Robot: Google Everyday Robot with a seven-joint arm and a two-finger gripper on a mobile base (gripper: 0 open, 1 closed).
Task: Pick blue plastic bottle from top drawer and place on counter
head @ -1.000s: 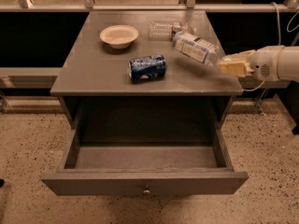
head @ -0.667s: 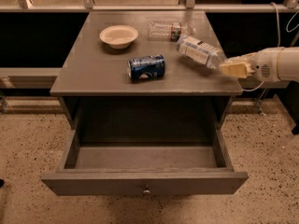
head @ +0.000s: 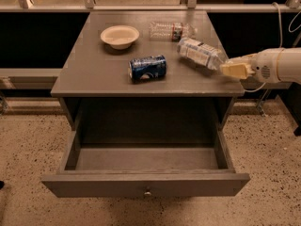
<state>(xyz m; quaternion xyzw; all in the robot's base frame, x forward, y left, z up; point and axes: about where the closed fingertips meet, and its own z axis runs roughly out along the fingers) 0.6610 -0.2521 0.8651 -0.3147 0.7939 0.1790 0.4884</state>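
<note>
The blue plastic bottle [head: 199,52] has a pale blue-white label and lies tilted at the right part of the counter [head: 99,72]. Its near end is at my gripper [head: 227,67]. The gripper reaches in from the right, over the counter's right front corner, and is opening at the bottle. I cannot tell whether the bottle touches the counter. The top drawer [head: 146,182] is pulled open below the counter. Its inside shows nothing in it, and its round knob [head: 147,191] faces front.
A dark blue soda can [head: 147,68] lies on its side at the counter's middle. A cream bowl [head: 120,36] stands at the back left. A clear crinkled bottle [head: 170,30] lies at the back. A speckled floor surrounds the cabinet, and a rail runs behind it.
The gripper has started to open at the blue plastic bottle at the counter's right side. The can, bowl, clear bottle and drawer have not moved.
</note>
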